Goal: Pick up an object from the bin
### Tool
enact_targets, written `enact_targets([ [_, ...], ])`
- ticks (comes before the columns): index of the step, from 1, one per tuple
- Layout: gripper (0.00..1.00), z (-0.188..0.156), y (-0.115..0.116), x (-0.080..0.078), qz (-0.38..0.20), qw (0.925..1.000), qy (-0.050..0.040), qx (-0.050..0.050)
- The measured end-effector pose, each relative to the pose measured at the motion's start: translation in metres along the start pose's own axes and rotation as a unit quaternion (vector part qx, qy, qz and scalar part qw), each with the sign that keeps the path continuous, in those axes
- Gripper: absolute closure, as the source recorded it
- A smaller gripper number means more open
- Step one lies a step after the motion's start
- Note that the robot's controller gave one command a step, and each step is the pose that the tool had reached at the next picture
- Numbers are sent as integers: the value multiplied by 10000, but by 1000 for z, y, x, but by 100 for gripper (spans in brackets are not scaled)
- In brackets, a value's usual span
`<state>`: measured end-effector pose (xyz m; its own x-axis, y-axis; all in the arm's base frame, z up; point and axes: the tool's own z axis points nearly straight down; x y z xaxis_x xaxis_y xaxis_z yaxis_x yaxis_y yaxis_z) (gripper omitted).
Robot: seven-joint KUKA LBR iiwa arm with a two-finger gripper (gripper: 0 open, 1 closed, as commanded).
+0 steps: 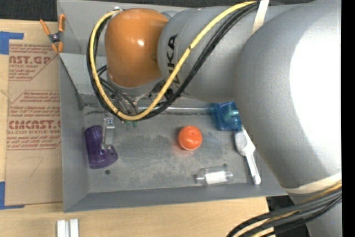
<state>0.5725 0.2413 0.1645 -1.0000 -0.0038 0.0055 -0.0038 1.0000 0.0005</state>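
A KUKA arm's gripper (pixel 109 128) hung low at the end of a grey bin (pixel 147 166) farthest from the arm's base. It sat just beneath the arm's orange cover (pixel 133 44) and a loop of cables (pixel 138 111). A purple piece (pixel 99 148) lay directly below it, touching or all but touching. Whether the gripper was open or closed could not be told, as the cover and cables hid much of it, and nothing could be seen held. The purple piece, a see-through plastic shape with an upright stem and a rounded foot, was the thing nearest the gripper, close to the bin's sloping wall. It looked light, stiff and smooth, and so probably slippery. The narrow stem appeared the better place to take hold, since the rounded foot could squirt out of a pinch. The wall beside it seemed to leave little room on that side. Well apart from the gripper, toward the arm's side of the bin, lay an orange ball (pixel 190 138), a blue piece (pixel 224 116), a white spoon (pixel 248 157) and a small clear vial (pixel 213 177), the spoon's bowl up against the blue piece. By the look of it, no pick had yet been made.
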Motion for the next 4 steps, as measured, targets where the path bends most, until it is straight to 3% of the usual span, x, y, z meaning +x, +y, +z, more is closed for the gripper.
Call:
enact_targets([
  [1,0,-5,-2,-2,17,10000,-32,-7],
  [2,0,35,1,36,-2840,9588,12,-6],
  [3,0,14,-3,38,634,9980,-26,-20],
  [4,0,30,0,28,-795,9968,-20,-11],
])
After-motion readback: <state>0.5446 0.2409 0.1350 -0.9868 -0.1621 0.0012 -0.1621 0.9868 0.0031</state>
